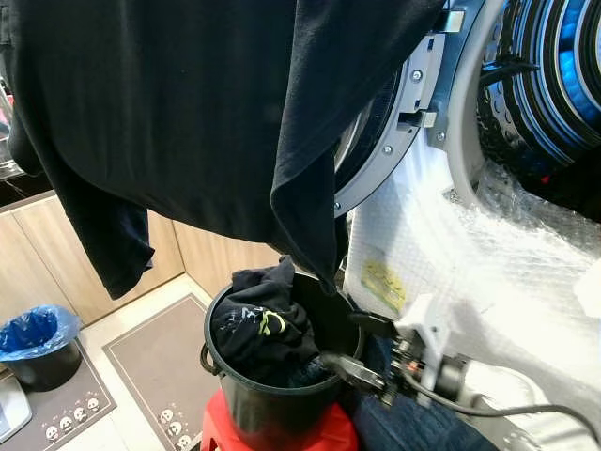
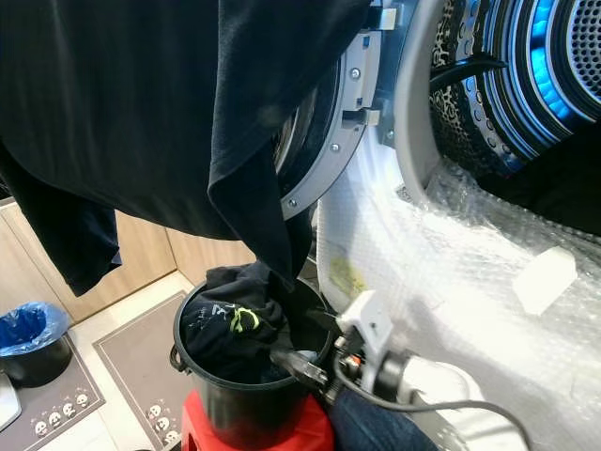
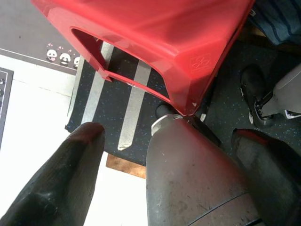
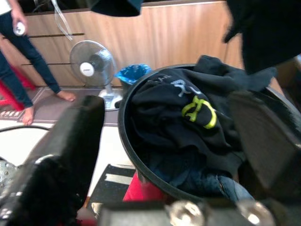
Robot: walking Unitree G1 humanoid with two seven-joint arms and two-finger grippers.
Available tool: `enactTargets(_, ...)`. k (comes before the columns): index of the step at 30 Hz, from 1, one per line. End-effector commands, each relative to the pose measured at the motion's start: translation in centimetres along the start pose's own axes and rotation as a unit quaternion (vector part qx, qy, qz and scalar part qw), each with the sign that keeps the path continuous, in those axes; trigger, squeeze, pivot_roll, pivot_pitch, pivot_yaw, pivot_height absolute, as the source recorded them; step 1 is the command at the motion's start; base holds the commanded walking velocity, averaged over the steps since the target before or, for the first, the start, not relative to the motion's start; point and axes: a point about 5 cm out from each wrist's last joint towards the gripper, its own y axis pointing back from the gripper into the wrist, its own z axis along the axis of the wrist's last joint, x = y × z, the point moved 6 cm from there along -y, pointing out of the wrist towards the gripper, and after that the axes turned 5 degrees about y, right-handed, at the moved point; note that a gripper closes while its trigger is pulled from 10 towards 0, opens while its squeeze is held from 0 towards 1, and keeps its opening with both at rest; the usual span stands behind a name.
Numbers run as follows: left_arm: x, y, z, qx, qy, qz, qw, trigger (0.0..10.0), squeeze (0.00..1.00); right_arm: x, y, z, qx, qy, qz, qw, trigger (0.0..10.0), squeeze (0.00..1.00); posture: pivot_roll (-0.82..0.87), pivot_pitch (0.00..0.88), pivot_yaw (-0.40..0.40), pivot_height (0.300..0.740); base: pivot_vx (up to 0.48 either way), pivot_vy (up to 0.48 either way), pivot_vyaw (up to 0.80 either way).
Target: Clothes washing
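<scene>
Black clothes (image 1: pixel 258 329) fill the bucket (image 1: pixel 254 404) just beside the right hand (image 1: pixel 362 352), its fingers spread wide.

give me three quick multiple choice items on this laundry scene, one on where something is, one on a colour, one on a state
1. Where does the black bucket stand?
A. on a red stool
B. on the mat
C. inside the washer

2. What colour is the bag in the small bin?
A. white
B. blue
C. green

3. How is the washer door?
A. shut
B. taken off
C. open

Answers: 1 A, the red stool shows under the bucket. 2 B, blue plastic lines the bin by the cabinets. 3 C, the door stands swung out and the drum shows.
</scene>
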Motion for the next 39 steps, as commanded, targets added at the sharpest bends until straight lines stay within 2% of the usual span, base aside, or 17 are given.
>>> enactTargets(1, -0.2, 0.2, -1.9, 0.031, 0.0, -0.004, 1.0, 10.0, 0.0, -0.3, 0.0, 0.1, 0.002, 0.012, -0.006, 1.0, 10.0, 0.0, -0.09, 0.0, -0.017, 0.74, 0.0, 0.0, 0.0)
enactTargets(4, -0.2, 0.2, -2.0, 0.031, 0.005, 0.0, 1.0, 10.0, 0.0, -0.9, -2.8, 0.1, 0.005, 0.012, -0.039, 0.999, 10.0, 0.0, -0.05, 0.0, -0.039, 0.74, 0.0, 0.0, 0.0)
enactTargets(7, -0.2, 0.2, -2.2, 0.032, 0.013, 0.003, 0.999, 10.0, 0.0, -0.7, -4.7, 0.1, 0.008, 0.02, -0.044, 0.999, 10.0, 0.0, -0.03, 0.0, -0.05, 0.74, 0.0, 0.0, 0.0)
enactTargets(9, -0.3, 0.2, -2.2, 0.032, 0.014, 0.003, 0.999, 10.0, 0.0, -0.5, -4.9, 0.1, 0.008, 0.024, -0.043, 0.999, 10.0, 0.0, -0.02, 0.0, -0.053, 0.74, 0.0, 0.0, 0.0)
enactTargets(13, -0.5, 0.3, -2.7, 0.036, 0.027, 0.003, 0.999, 10.0, 0.0, 1.3, -6.4, 0.2, 0.006, 0.033, -0.014, 0.999, 10.0, 0.0, 0.0, 0.0, -0.073, 0.74, 0.0, 0.0, 0.0)
enactTargets(16, -0.4, 0.4, -2.8, 0.034, 0.031, 0.008, 0.999, 10.0, 0.0, 0.9, -6.6, 0.1, 0.0, 0.023, -0.028, 0.999, 10.0, 0.0, 0.01, 0.0, -0.077, 0.74, 0.0, 0.0, 0.0)
enactTargets(17, -0.3, 0.4, -2.8, 0.031, 0.028, 0.012, 0.999, 10.0, 0.0, 0.5, -6.5, 0.0, -0.005, 0.018, -0.034, 0.999, 10.0, 0.0, 0.01, 0.0, -0.077, 0.74, 0.0, 0.0, 0.0)
enactTargets(18, 0.1, 0.4, -2.4, 0.019, 0.018, 0.021, 0.999, 10.0, 0.0, -0.1, -5.6, 0.0, -0.02, 0.014, -0.038, 0.999, 10.0, 0.0, 0.01, 0.0, -0.073, 0.74, 0.0, 0.0, 0.0)
enactTargets(20, 0.6, 0.3, -1.7, 0.001, 0.004, 0.032, 0.999, 10.0, 0.0, -0.9, -4.3, -0.1, -0.032, 0.028, -0.044, 0.998, 10.0, 0.0, 0.01, 0.0, -0.07, 0.74, 0.0, 0.0, 0.0)
enactTargets(25, 1.5, 0.4, -0.3, -0.033, 0.01, 0.043, 0.998, 10.0, 0.0, -0.7, -2.0, -0.5, -0.045, 0.014, -0.02, 0.999, 10.0, 0.0, -0.02, 0.0, -0.05, 0.74, 0.0, 0.0, 0.0)
enactTargets(29, 2.4, 0.5, 2.1, -0.089, -0.045, 0.05, 0.994, 10.0, 0.0, -0.9, 0.0, -1.2, -0.058, 0.01, -0.026, 0.998, 10.0, 0.0, -0.04, 0.0, -0.028, 0.74, 0.0, 0.0, 0.0)
enactTargets(31, 3.0, 0.7, 3.3, -0.116, -0.061, 0.057, 0.99, 10.0, 0.0, -0.5, 0.8, -1.9, -0.061, 0.008, -0.017, 0.998, 10.0, 0.0, -0.05, 0.0, -0.017, 0.74, 0.0, 0.0, 0.0)
enactTargets(33, 3.2, 0.8, 3.6, -0.124, -0.066, 0.059, 0.988, 10.0, 0.0, -0.5, 0.9, -2.2, -0.056, 0.011, -0.017, 0.998, 10.0, 0.0, -0.05, 0.0, -0.016, 0.74, 0.0, 0.0, 0.0)
enactTargets(34, 3.6, 1.0, 4.8, -0.149, -0.081, 0.062, 0.984, 10.0, 0.0, -0.2, 1.6, -3.8, -0.033, 0.004, -0.01, 0.999, 10.0, 0.0, -0.05, 0.0, -0.013, 0.74, 0.0, 0.0, 0.0)
enactTargets(37, 4.3, 1.4, 6.7, -0.187, -0.079, 0.07, 0.977, 10.0, 0.0, -0.4, 2.5, -7.6, 0.023, -0.009, -0.021, 0.999, 10.0, 0.0, -0.05, 0.0, -0.014, 0.74, 0.0, 0.0, 0.0)
enactTargets(38, 4.6, 1.6, 7.7, -0.206, -0.09, 0.075, 0.971, 10.0, 0.0, -0.8, 3.0, -9.7, 0.049, -0.018, -0.036, 0.998, 10.0, 0.0, -0.04, 0.0, -0.014, 0.74, 0.0, 0.0, 0.0)
enactTargets(39, 4.6, 1.7, 8.0, -0.213, -0.094, 0.077, 0.97, 10.0, 0.0, -1.0, 3.1, -10.3, 0.056, -0.021, -0.042, 0.997, 10.0, 0.0, -0.04, 0.0, -0.014, 0.74, 0.0, 0.0, 0.0)
